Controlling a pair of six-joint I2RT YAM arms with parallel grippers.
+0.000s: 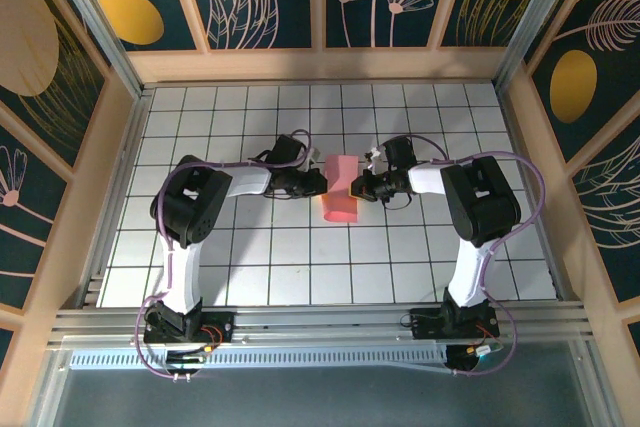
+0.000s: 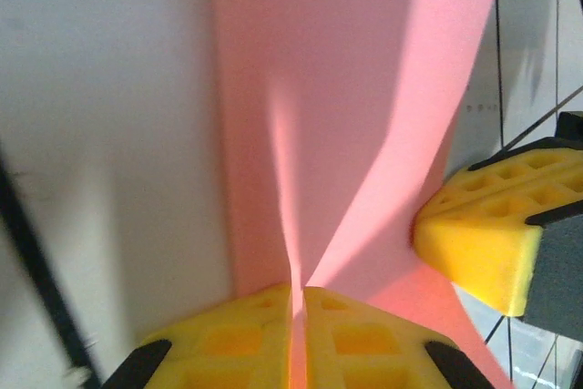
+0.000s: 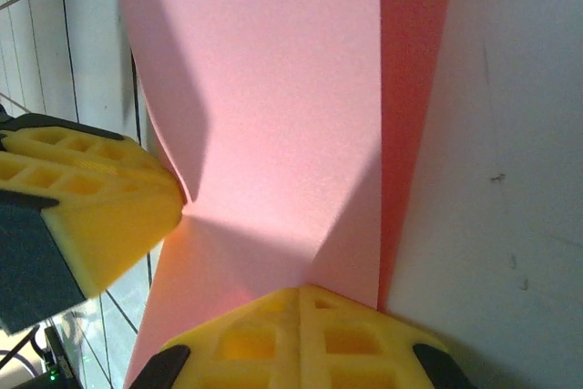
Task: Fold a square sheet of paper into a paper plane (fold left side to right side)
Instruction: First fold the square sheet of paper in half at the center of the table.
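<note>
Creased paper [image 2: 346, 116], seemingly pinched (left wrist)

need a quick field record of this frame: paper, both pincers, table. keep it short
paper: pink sheet, bent and creased, not lying flat, near the middle of the table
left pincer: closing on the paper from its left side
right pincer: shut on the paper, gripping from its right side
pincer spacing: tips close together, facing each other across the sheet
table: white grid tiles, wooden rim
fold status: no finished plane shape yet
</note>
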